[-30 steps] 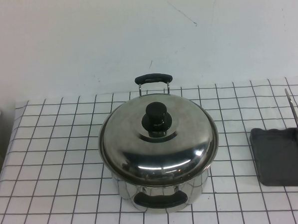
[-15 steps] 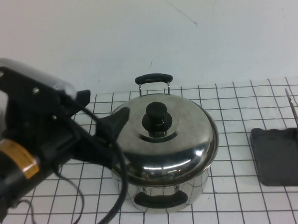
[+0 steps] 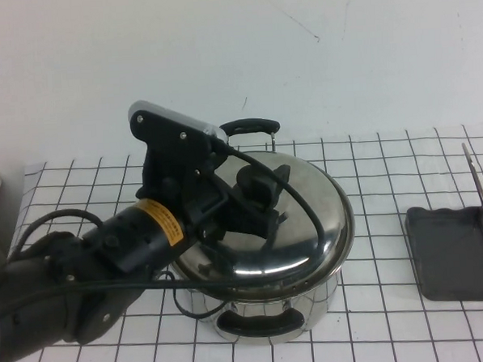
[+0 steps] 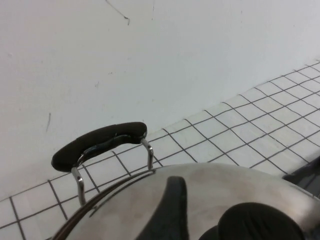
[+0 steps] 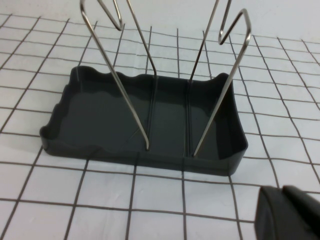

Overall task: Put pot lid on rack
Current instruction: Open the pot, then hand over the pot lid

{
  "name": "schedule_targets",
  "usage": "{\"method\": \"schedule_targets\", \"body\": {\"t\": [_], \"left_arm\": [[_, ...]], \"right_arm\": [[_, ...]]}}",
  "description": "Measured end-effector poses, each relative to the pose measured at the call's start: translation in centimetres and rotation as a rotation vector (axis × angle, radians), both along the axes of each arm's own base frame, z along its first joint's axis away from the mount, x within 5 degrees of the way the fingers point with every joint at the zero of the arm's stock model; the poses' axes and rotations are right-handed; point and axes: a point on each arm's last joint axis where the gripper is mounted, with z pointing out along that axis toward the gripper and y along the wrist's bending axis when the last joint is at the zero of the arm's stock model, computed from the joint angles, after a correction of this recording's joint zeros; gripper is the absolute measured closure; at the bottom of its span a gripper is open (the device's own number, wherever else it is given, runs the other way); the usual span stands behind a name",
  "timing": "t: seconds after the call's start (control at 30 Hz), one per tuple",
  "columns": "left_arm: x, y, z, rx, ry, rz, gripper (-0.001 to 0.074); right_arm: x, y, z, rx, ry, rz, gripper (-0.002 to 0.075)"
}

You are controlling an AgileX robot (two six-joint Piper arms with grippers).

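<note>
Left arm point(image 3: 108, 261) black, yellow label, silver cap, looping cable.

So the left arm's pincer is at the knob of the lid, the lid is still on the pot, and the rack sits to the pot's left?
Not quite: the rack sits to the pot's right, as the high view shows. The rest holds: the left pincer is at the knob, and the lid is on the pot. The right pincer hangs near the rack.

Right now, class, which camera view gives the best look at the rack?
The right wrist view: the rack fills it, showing the whole wavy-rimmed tray and its wire prongs. The high view cuts it off at the right edge. The left wrist view misses it, showing the left gripper at the pot lid. The right gripper shows at the bottom right of the right wrist view.
</note>
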Motion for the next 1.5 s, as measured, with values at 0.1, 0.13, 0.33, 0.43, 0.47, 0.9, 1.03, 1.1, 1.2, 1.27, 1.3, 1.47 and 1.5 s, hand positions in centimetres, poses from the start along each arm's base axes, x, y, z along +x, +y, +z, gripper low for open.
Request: {"method": "schedule_targets", "body": {"t": [0.1,0.13,0.33,0.43,0.47,0.9,1.03,1.1,1.2,1.27,1.3,1.47,1.5], "left_arm": [[0.7,-0.5,-1.2,-0.022,0.003,0.002,0.0078],[1.0,-0.6,-1.6,-0.022,0.002,0.004,0.0078],[3.0,-0.7,-2.9,-0.022,0.011,0.034,0.0078],[3.2,-0.9,-3.4,-0.037,0.021,0.031,0.0082],[3.2,-0.9,-3.4,-0.046,0.031,0.031,0.009],[3.0,-1.2,-2.7,-0.046,0.05,0.0,0.0423],[2.8,-1.0,0.7,0.011,-0.022,-0.018,0.0423],[2.3,-0.7,3.8,-0.003,-0.093,-0.023,0.0423],[1.2,0.1,7.9,-0.091,-0.157,-0.02,0.0423],[0.3,0.7,9.7,-0.193,-0.135,-0.016,0.0423],[0.0,1.0,10.3,-0.247,-0.101,-0.012,0.0423],[-0.5,1.2,10.7,-0.49,0.145,0.011,0.0423],[-0.4,1.1,10.6,-0.532,0.192,0.013,0.0423]], "right_arm": [[0.0,0.0,0.0,0.0,0.0,0.0,0.0729],[0.0,0.0,0.0,0.0,0.0,0.0,0.0729],[0.0,0.0,0.0,0.0,0.0,0.0,0.0729],[0.0,0.0,0.0,0.0,0.0,0.0,0.0729],[0.0,0.0,0.0,0.0,0.0,0.0,0.0729],[0.0,0.0,0.0,0.0,0.0,0.0,0.0729],[0.0,0.0,0.0,0.0,0.0,0.0,0.0729],[0.0,0.0,0.0,0.0,0.0,0.0,0.0729],[0.0,0.0,0.0,0.0,0.0,0.0,0.0729],[0.0,0.0,0.0,0.0,0.0,0.0,0.0729],[0.0,0.0,0.0,0.0,0.0,0.0,0.0729],[0.0,0.0,0.0,0.0,0.0,0.0,0.0729],[0.0,0.0,0.0,0.0,0.0,0.0,0.0729]]}}
